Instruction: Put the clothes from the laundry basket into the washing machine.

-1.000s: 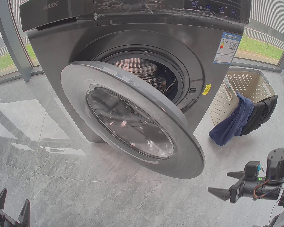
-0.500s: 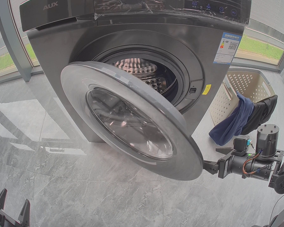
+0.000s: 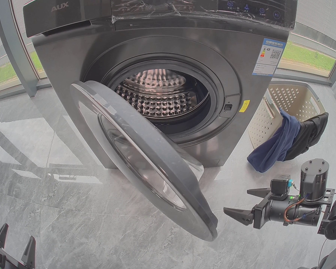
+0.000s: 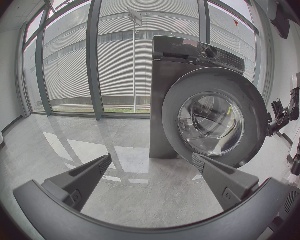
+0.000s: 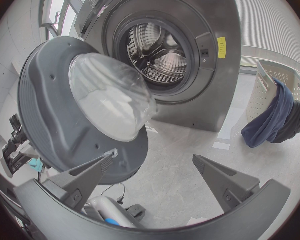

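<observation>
The grey washing machine point(image 3: 227, 49) stands with its round door point(image 3: 145, 157) swung wide, baring the steel drum point(image 3: 160, 94), which looks empty. To its right a beige laundry basket point(image 3: 295, 98) leans on the floor. A blue garment point(image 3: 276, 142) and a black garment point(image 3: 308, 133) hang over its rim. My right gripper point(image 3: 240, 202) is open and empty just right of the door's free edge; the right wrist view has its fingers point(image 5: 90, 174) close to the door's inner side point(image 5: 56, 124). My left gripper point(image 3: 18, 234) sits low at the near left, open and empty.
Grey tiled floor point(image 3: 100, 213) spreads before the machine, with glass walls behind. The open door juts out over the floor between my two arms. From the left wrist view, the door's glass face point(image 4: 216, 117) is seen, with my right gripper point(image 4: 273, 127) beyond its edge.
The door has swung much wider open, toward the left, exposing the drum. My right gripper went to the door's edge, then followed it down and left. The left gripper has stayed still.
</observation>
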Motion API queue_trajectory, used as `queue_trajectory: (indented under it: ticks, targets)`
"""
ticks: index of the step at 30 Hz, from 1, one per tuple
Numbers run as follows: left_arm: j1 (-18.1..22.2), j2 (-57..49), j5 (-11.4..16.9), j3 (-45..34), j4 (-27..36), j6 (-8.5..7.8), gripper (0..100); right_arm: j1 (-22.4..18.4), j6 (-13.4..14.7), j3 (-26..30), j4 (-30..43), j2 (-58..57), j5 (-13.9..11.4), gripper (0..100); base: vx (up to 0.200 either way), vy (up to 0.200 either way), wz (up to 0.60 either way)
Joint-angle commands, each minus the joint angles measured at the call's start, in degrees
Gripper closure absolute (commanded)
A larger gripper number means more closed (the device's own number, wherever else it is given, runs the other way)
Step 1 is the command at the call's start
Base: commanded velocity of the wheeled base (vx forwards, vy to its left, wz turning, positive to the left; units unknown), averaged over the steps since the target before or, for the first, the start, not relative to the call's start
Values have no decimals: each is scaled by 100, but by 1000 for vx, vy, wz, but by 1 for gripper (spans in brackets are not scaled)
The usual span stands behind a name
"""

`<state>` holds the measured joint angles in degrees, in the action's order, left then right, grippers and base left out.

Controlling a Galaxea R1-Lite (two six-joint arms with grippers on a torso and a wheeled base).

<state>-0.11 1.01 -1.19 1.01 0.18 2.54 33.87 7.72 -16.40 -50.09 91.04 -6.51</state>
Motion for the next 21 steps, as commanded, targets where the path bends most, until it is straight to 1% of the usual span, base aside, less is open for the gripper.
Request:
queue_trajectory:
  ticks: [1, 3, 6, 9, 12, 17, 18, 21]
  targets:
    - [-7, -84, -4, -84, -1, 1, 0, -337, 72, -496, -1, 318, 185, 0, 0, 0, 0]
    - [2, -84, -4, -84, -1, 1, 0, -398, 81, -786, -1, 503, 255, 0, 0, 0, 0]
    - [-7, -84, -4, -84, -1, 1, 0, -416, 90, -1094, -1, 713, 282, 0, 0, 0, 0]
    - [2, -84, -4, -84, -1, 1, 0, -416, 116, -1542, 26, 1074, 449, 0, 0, 0, 0]
    - [2, -84, -4, -84, -1, 1, 0, -416, 107, -1814, 70, 1241, 466, 0, 0, 0, 0]
    - [2, -84, -4, -84, -1, 1, 0, -310, 107, -1929, 78, 1337, 422, 0, 0, 0, 0]
    - [2, -84, -4, -84, -1, 1, 0, -108, 107, -1911, 78, 1337, 422, 0, 0, 0, 0]
    - [2, -84, -4, -84, -1, 1, 0, 85, 107, -1858, 78, 1337, 422, 0, 0, 0, 0]
